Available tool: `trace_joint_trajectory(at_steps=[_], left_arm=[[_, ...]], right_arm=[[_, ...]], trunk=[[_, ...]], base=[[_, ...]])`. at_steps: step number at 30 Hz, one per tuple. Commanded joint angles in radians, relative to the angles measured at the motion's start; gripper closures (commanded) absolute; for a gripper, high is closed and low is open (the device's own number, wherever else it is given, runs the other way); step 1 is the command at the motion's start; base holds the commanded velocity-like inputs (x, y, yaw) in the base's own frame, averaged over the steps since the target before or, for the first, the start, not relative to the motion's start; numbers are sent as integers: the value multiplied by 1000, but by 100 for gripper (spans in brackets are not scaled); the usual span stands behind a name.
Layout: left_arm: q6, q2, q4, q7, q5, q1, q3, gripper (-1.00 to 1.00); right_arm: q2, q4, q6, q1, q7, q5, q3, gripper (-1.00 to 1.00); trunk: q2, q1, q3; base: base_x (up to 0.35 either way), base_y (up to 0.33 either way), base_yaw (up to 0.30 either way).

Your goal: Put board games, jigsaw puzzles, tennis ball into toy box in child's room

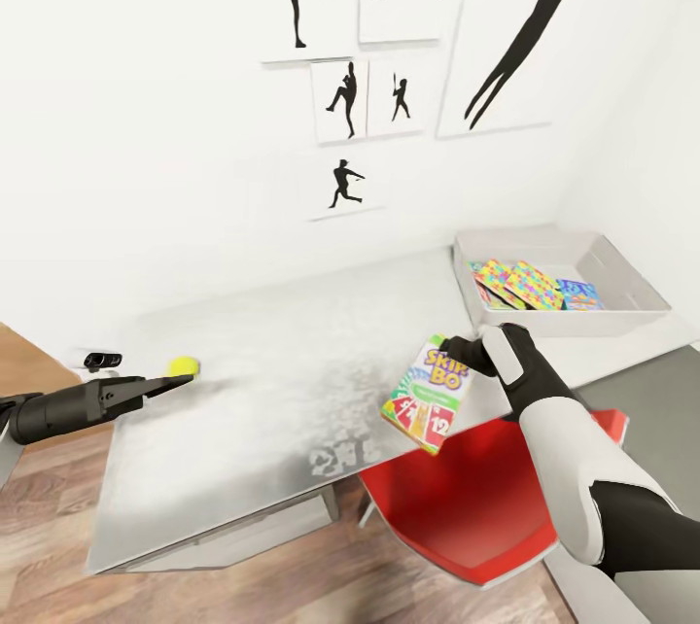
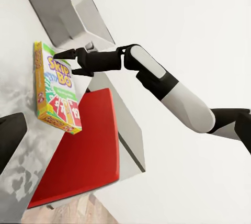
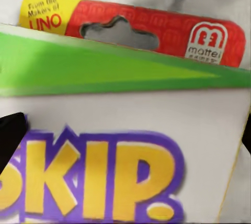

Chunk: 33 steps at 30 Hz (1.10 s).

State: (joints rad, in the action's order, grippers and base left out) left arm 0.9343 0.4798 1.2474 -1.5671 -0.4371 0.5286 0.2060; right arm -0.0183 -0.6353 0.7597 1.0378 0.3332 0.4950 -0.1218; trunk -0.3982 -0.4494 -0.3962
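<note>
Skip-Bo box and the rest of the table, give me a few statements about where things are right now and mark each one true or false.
1. The right gripper holds the Skip-Bo box above the table. True.
2. The tennis ball lies inside the toy box. False: it sits on the table, by the left gripper.
3. The jigsaw puzzles are in the toy box. True.
4. The left gripper grips the tennis ball. False: its tips sit right by the ball, with no grip visible.
5. A red chair stands by the table. True.
</note>
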Motion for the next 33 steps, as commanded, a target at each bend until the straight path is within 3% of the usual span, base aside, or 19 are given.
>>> trace_joint_trajectory(at_steps=[1, 13, 33], left_arm=[[11, 0, 0, -4, 0, 1, 0, -100], [11, 0, 0, -4, 0, 1, 0, -100], [11, 0, 0, -4, 0, 1, 1, -100]], right_arm=[[0, -1, 3, 1, 9, 11, -1, -100], [4, -1, 3, 1, 9, 9, -1, -100], [11, -3, 3, 1, 9, 7, -1, -100]], trunk=[[-2, -1, -2], [-2, -1, -2], [-2, -1, -2]], base=[[0, 254, 0], [-112, 241, 0], [-64, 104, 0]])
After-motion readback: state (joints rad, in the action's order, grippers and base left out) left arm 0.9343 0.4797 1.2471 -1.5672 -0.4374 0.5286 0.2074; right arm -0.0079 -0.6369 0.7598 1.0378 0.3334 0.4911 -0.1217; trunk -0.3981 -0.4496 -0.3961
